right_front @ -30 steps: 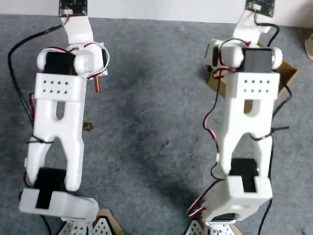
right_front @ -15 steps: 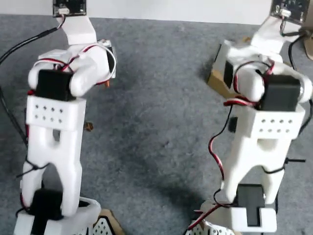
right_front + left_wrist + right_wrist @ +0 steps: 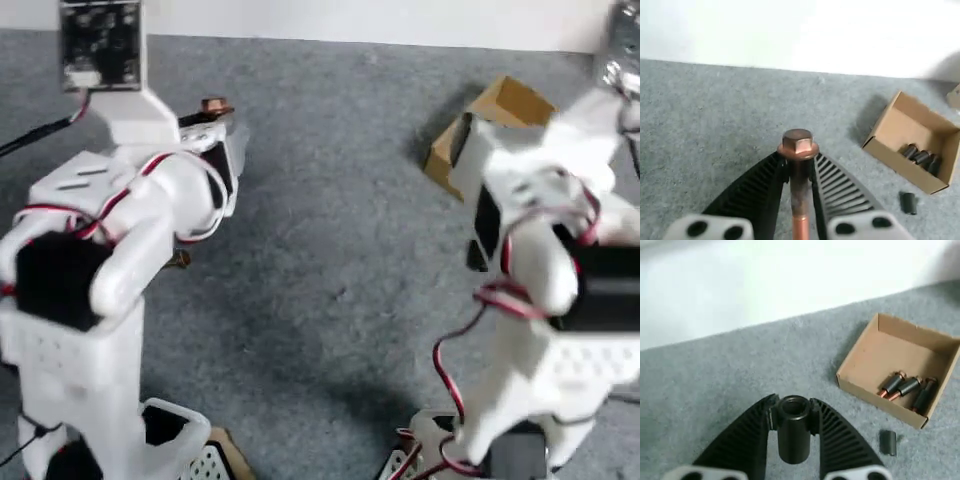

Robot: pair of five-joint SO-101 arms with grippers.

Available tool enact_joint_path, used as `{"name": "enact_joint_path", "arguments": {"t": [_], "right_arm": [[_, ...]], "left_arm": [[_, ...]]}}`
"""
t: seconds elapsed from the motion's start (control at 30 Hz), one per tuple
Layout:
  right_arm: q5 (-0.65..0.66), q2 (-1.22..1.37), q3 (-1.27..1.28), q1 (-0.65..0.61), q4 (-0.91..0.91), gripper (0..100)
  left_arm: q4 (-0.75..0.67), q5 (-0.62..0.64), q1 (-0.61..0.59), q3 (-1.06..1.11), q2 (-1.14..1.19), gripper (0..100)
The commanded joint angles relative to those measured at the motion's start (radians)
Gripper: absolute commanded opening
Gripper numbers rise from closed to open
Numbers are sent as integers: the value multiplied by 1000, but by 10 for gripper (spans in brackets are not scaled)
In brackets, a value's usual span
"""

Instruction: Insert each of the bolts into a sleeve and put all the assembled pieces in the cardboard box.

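Both grippers are loaded: the left gripper [image 3: 800, 162] pinches a copper bolt [image 3: 798, 145] by its shank, and the right gripper [image 3: 792, 412] clamps a black sleeve [image 3: 792, 435]. Beyond the right gripper, the cardboard box [image 3: 875, 357] holds three assembled pieces [image 3: 909, 386].

Open grey worktop [image 3: 715, 110] stretches ahead of the left pincer [image 3: 799, 162], whose gap a bolt [image 3: 798, 145] fills. Beyond the right pincer [image 3: 792, 410], filled by a sleeve [image 3: 792, 435], stands the open-topped cardboard box [image 3: 870, 395], a loose sleeve [image 3: 887, 442] just beside its near wall.
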Motion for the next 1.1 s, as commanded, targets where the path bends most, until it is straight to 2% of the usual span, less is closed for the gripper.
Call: {"name": "enact_joint_path", "arguments": {"t": [0.0,0.17,0.3,0.43,0.6,0.73,0.87,1.07], "right_arm": [[-12,-105,54,-7,15,5],[-12,-278,343,-7,-33,5],[-8,-438,598,-7,-173,5],[-5,-611,855,-7,-364,5],[-3,-769,1138,-25,-535,5],[72,-877,1291,-136,-605,5],[133,-1015,1474,-209,-763,5],[273,-1300,1822,-277,-1021,5]], "left_arm": [[15,12,15,-16,-38,5],[57,14,16,-13,-38,5],[49,55,22,24,-61,5],[46,57,88,58,-107,5],[-107,55,147,101,-139,5],[-273,55,148,199,-140,5],[-425,54,148,308,-145,5],[-514,-97,202,364,-147,5]]}}
